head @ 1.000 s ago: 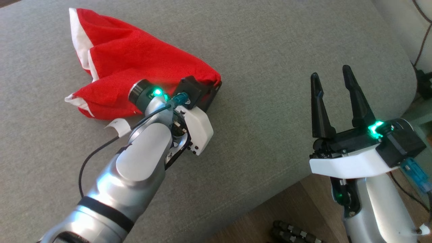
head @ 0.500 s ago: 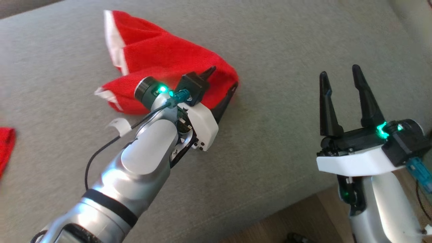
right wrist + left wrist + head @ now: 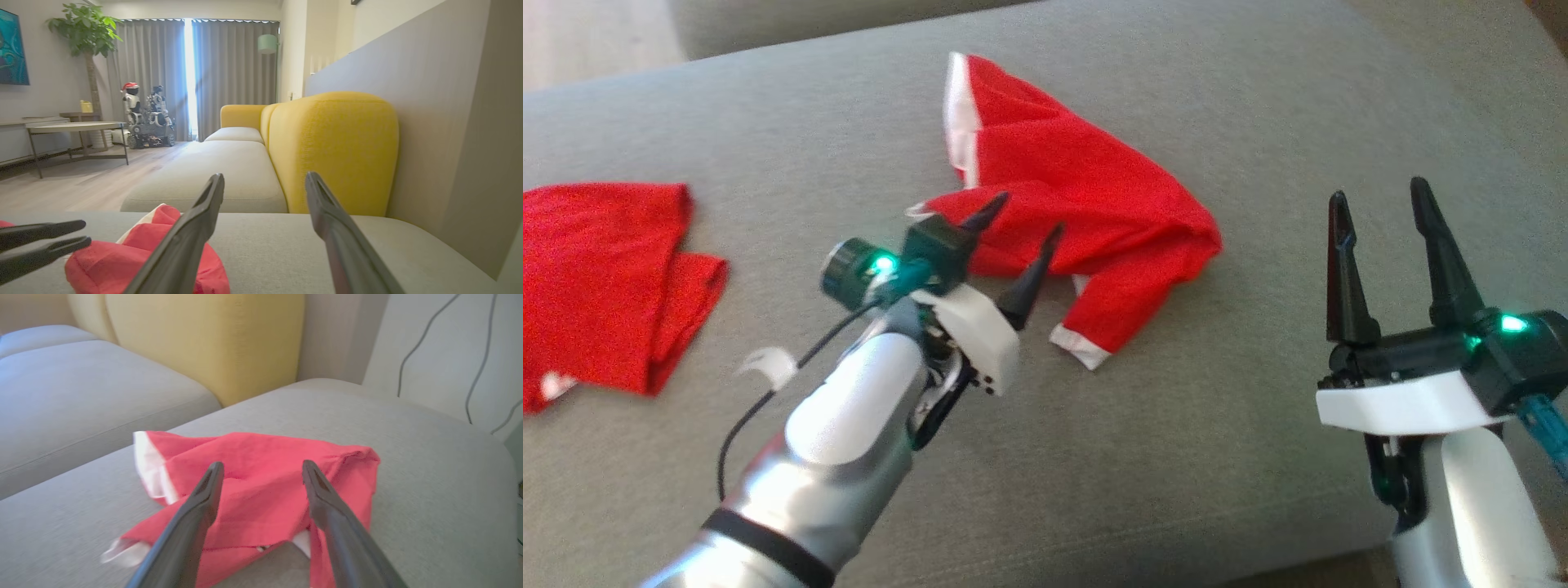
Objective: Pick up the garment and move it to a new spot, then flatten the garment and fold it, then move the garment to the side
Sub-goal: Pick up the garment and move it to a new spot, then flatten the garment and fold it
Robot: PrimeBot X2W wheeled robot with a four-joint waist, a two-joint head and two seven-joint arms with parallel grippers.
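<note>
Now my left gripper [image 3: 1025, 219] sits mid-frame, its 2 fingers spread apart and empty, just beside the crumpled red garment [image 3: 1086, 188] lying upper centre on the grey cushion [image 3: 768, 122]. My right gripper [image 3: 1378, 196], lower right, gapes empty too.

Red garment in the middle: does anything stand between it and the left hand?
Nothing visible does. The open left hand is just before the red garment, which lies crumpled on the grey sofa cushion.

Two red garments [image 3: 1086, 196] [image 3: 605, 269], two hands [image 3: 1031, 212] [image 3: 1378, 189], one grey sofa [image 3: 1176, 457]
</note>
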